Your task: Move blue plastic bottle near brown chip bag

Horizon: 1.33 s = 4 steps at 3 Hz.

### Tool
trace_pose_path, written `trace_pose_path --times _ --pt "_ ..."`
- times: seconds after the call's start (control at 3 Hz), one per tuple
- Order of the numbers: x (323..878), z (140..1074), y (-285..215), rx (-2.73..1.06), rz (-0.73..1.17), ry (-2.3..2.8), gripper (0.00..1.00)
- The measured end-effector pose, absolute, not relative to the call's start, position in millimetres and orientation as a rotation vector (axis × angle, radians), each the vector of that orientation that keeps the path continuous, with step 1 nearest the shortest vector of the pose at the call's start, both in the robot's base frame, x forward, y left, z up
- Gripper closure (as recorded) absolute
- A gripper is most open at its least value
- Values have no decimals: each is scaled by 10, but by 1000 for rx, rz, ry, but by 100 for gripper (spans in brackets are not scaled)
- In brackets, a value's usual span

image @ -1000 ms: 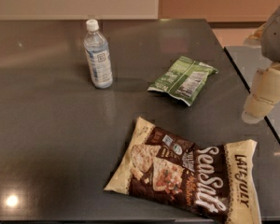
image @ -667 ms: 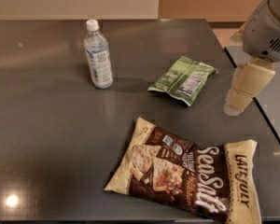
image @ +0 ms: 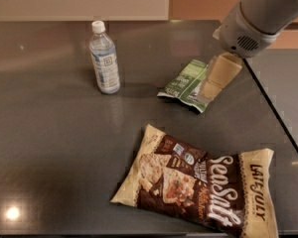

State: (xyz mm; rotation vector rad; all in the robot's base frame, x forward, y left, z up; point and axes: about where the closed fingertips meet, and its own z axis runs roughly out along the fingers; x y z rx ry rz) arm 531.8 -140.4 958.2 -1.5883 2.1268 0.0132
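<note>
The blue plastic bottle (image: 104,57) stands upright on the dark table at the back left, with a white cap and a white-blue label. The brown chip bag (image: 201,186) lies flat at the front right, "Sea Salt" lettering facing up. My gripper (image: 211,86) comes in from the upper right on a grey arm and hangs over the right part of a green snack bag, well to the right of the bottle and above the chip bag. It holds nothing that I can see.
A small green snack bag (image: 186,83) lies between the bottle and the gripper. The dark table (image: 49,148) has its right edge (image: 275,118) close to the gripper, with a second surface beyond it. A wall runs along the back.
The arm has swung in from the right edge to the left and farther over the table, now above the green snack bag. The bottle and both bags have not moved.
</note>
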Motion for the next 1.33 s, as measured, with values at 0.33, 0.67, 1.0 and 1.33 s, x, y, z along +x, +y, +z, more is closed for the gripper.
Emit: trace_pose_path --times 0.33,0.67,1.0,1.33 --pt "5632 9554 -1150 -1545 73 2073 0" --pt "5883 9499 -882 -1513 157 2029 0" --pt "6087 9441 -582 -1497 238 1984 0" --pt "6237 9369 -267 -1476 326 1951 0"
